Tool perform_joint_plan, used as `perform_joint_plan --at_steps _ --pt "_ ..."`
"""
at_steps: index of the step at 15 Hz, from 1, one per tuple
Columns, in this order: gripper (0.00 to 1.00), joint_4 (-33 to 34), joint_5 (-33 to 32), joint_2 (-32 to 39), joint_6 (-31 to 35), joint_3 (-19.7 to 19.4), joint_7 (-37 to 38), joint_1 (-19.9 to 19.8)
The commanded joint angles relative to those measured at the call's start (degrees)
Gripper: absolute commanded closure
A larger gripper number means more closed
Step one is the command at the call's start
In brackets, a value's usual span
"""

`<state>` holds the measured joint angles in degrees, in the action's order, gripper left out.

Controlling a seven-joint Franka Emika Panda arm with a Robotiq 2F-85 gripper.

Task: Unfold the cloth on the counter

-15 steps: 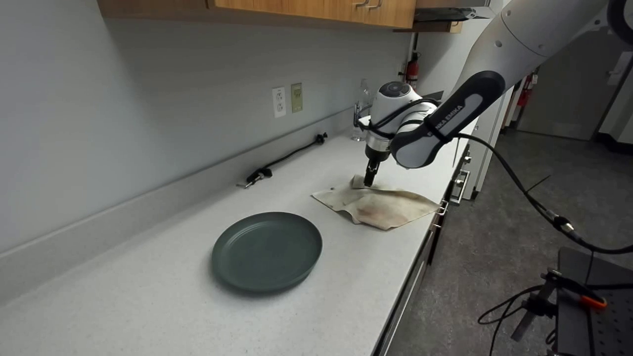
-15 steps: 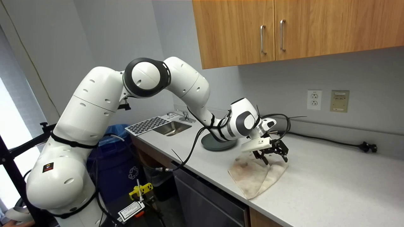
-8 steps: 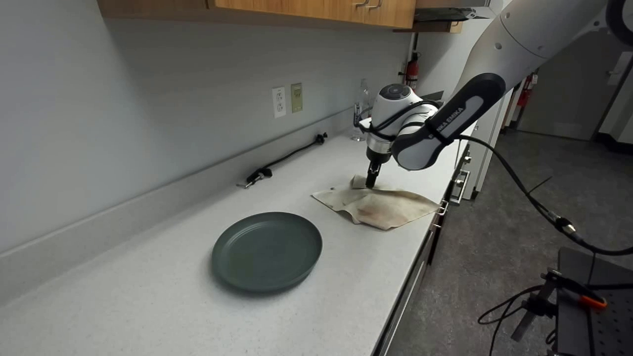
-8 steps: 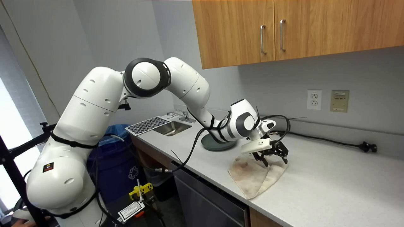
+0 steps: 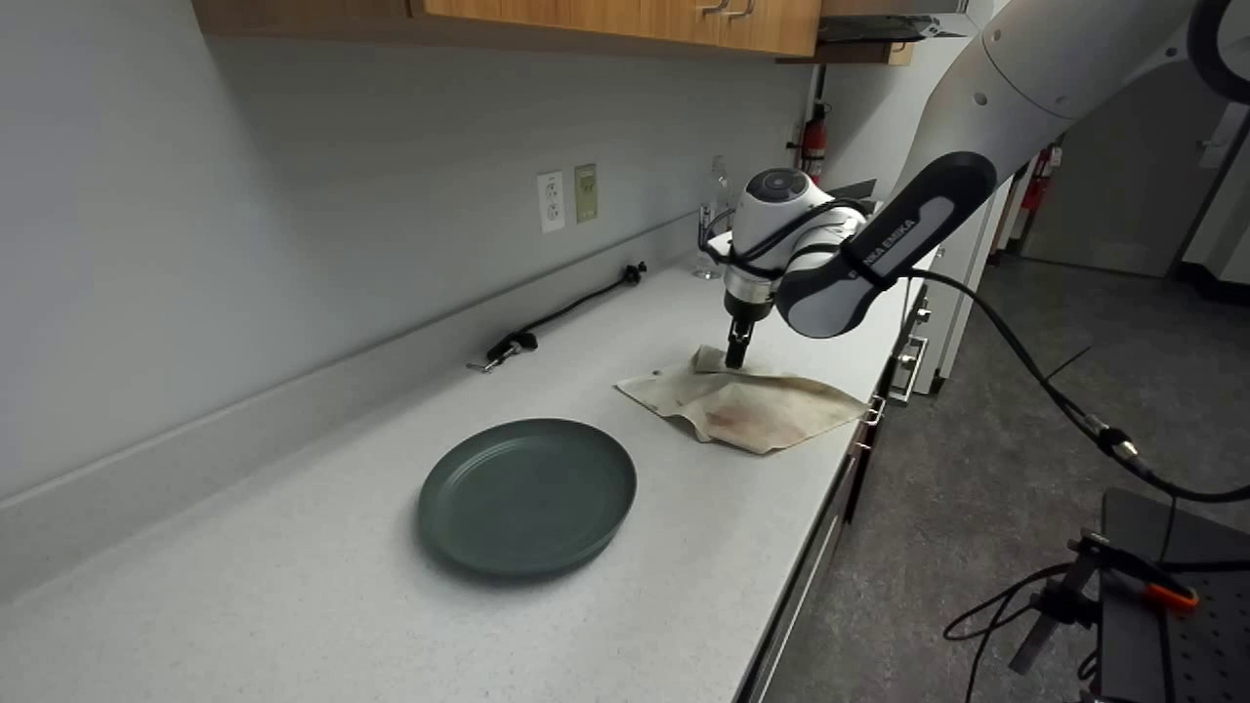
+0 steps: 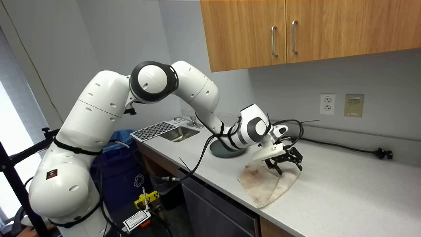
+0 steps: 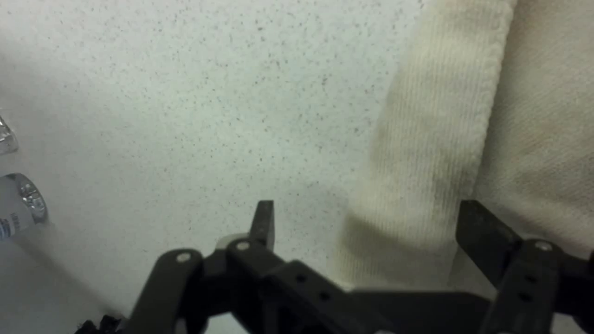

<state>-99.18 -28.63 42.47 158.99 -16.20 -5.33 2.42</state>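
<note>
The cream-beige cloth (image 5: 771,415) lies on the white counter (image 5: 342,605), stained in the middle and partly folded over itself. In the wrist view a ribbed strip of the cloth (image 7: 431,116) is turned over, its hemmed edge lying on the stained part. My gripper (image 7: 366,204) is open around this strip: its left finger (image 7: 263,222) is over bare counter, its right finger (image 7: 485,241) beside the hemmed edge. Nothing is clamped. In both exterior views the gripper (image 6: 290,170) points down at the cloth's outer side; whether the fingertips touch it, I cannot tell.
A round dark grey-green plate (image 5: 527,498) stands on the counter near the cloth. A black cable with a clamp (image 5: 566,310) lies along the backsplash. Clear bottles (image 7: 21,202) stand past the gripper. Wooden cabinets (image 6: 312,29) hang above, and a sink (image 6: 179,133) is at the far end.
My gripper has shifted very slightly, a little toward the right in both exterior views. Its jaws have stayed wide, and the cloth has not visibly moved.
</note>
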Motion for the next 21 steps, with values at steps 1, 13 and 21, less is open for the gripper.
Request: perform_joint_plan --at_steps 1,13,21 --pt "0.0 2.3 -0.6 1.6 0.5 -1.0 1.5 1.2" --pt "0.0 6.8 0.6 3.3 -0.1 -0.4 3.5 1.6" --pt "0.0 6.1 1.0 2.4 0.1 -0.6 4.4 1.2"
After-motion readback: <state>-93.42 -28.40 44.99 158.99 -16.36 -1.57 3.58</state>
